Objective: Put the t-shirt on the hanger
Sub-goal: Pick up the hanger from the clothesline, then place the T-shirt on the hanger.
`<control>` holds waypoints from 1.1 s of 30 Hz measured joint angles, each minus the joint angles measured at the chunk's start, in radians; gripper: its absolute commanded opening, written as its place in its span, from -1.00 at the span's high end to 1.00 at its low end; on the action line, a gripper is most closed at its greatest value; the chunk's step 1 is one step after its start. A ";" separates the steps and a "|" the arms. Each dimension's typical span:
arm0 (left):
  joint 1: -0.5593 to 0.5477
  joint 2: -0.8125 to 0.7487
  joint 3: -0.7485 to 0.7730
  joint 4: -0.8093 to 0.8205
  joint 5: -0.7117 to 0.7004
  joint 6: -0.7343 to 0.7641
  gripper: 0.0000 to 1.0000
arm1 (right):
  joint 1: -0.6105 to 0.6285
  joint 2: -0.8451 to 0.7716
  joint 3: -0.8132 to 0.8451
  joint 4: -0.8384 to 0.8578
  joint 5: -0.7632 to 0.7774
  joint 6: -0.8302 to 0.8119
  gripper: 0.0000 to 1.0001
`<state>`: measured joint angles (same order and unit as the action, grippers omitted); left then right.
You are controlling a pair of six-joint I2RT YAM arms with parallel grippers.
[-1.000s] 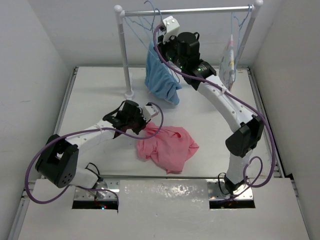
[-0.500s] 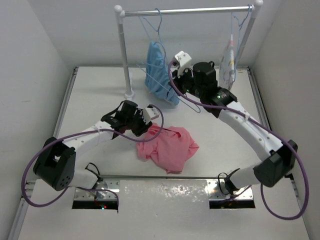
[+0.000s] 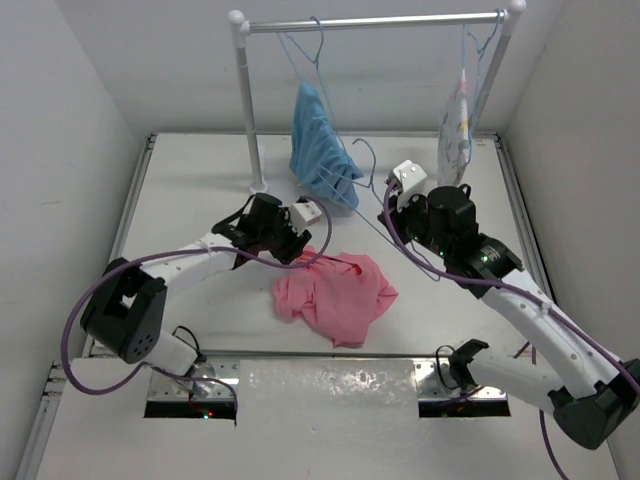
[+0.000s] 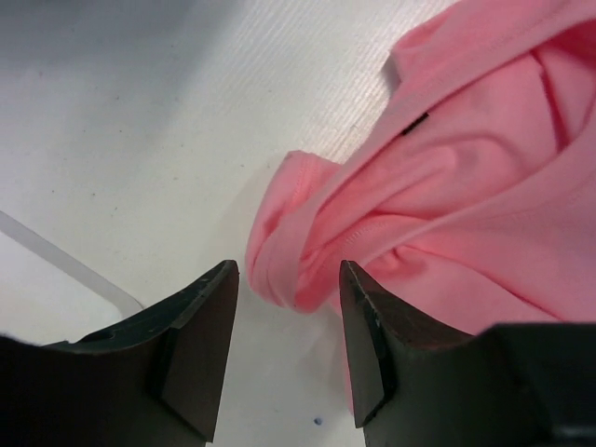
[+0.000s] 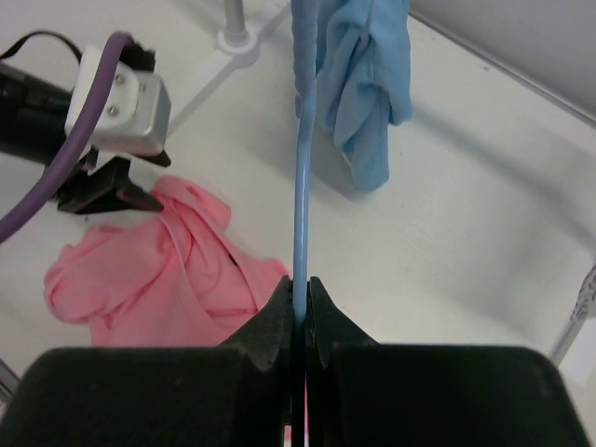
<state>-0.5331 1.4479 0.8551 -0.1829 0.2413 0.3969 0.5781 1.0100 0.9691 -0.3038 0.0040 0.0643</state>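
A second ago the right arm was up at the rail (image 3: 380,20) at 12 o'clock. It has since swung down with the hanger (image 5: 300,186) and now hangs over the table (image 3: 200,180) at about 2 o'clock from the t-shirt (image 3: 340,295). The right gripper (image 5: 300,289) is pressed together on the blue wire, pinching it between its 2 fingers.

Over the same second the left gripper (image 4: 287,275) has spread its fingers. They now stand apart on either side of a rolled fold at the shirt's 11 o'clock edge, and nothing is clamped. I'd read that as the hanger fetched and the left arm readying a fresh hold on the cloth. The shirt is not yet on the wire at all.

The shirt lies crumpled on the table in front of the 2 arm bases, a little right of centre. It is a heap rather than a spread garment, slightly wider from 9 to 3 o'clock, with the fold poking out toward 11.

From the right wrist, the hanger's wire runs straight away from the fingers toward 12 o'clock. From above, the hook sits beside the blue garment (image 3: 320,150) and the thin wire slants down toward 4 o'clock, as far as I can trace it. The white patterned garment (image 3: 455,130) hangs at the rail's right end, apart from all this
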 measured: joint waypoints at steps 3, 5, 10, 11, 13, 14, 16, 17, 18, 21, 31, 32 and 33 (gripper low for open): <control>0.000 0.056 0.021 0.010 -0.017 -0.012 0.17 | 0.000 -0.042 -0.034 -0.042 0.021 0.007 1.00; 0.001 0.094 0.023 0.011 -0.019 -0.013 0.17 | 0.000 -0.056 -0.047 -0.074 0.032 0.007 1.00; 0.001 0.143 0.023 0.004 -0.031 -0.013 0.40 | 0.000 -0.083 -0.061 -0.144 0.026 0.003 1.00; 0.001 0.143 0.023 0.004 -0.037 -0.014 0.47 | 0.000 -0.094 -0.069 -0.154 0.021 -0.001 1.00; 0.001 0.143 0.023 0.011 -0.057 -0.018 0.69 | 0.000 -0.123 -0.092 -0.168 0.022 -0.012 1.00; 0.001 0.142 0.023 0.013 -0.070 -0.016 0.84 | 0.000 -0.139 -0.107 -0.182 0.025 -0.017 1.00; 0.002 0.142 0.024 0.016 -0.088 -0.023 0.99 | 0.000 -0.158 -0.129 -0.206 0.026 -0.028 1.00; 0.002 0.141 0.024 0.016 -0.097 -0.023 1.00 | 0.000 -0.164 -0.141 -0.208 0.021 -0.039 1.00; 0.002 0.140 0.024 0.017 -0.106 -0.025 1.00 | 0.000 -0.167 -0.155 -0.209 0.015 -0.048 1.00; 0.002 0.137 0.028 0.020 -0.137 -0.033 1.00 | 0.000 -0.161 -0.184 -0.215 -0.049 -0.082 1.00; 0.002 0.107 0.037 0.039 -0.156 -0.052 1.00 | 0.000 -0.147 -0.277 -0.071 -0.281 -0.125 1.00; 0.002 0.107 0.037 0.039 -0.154 -0.055 1.00 | 0.000 -0.135 -0.277 -0.057 -0.296 -0.125 1.00; 0.002 0.107 0.037 0.039 -0.153 -0.057 1.00 | 0.000 -0.119 -0.277 -0.038 -0.307 -0.125 1.00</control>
<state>-0.5312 1.5551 0.8925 -0.1444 0.0879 0.3397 0.5785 0.8909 0.6918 -0.3416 -0.3031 -0.0605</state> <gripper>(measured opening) 0.009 0.010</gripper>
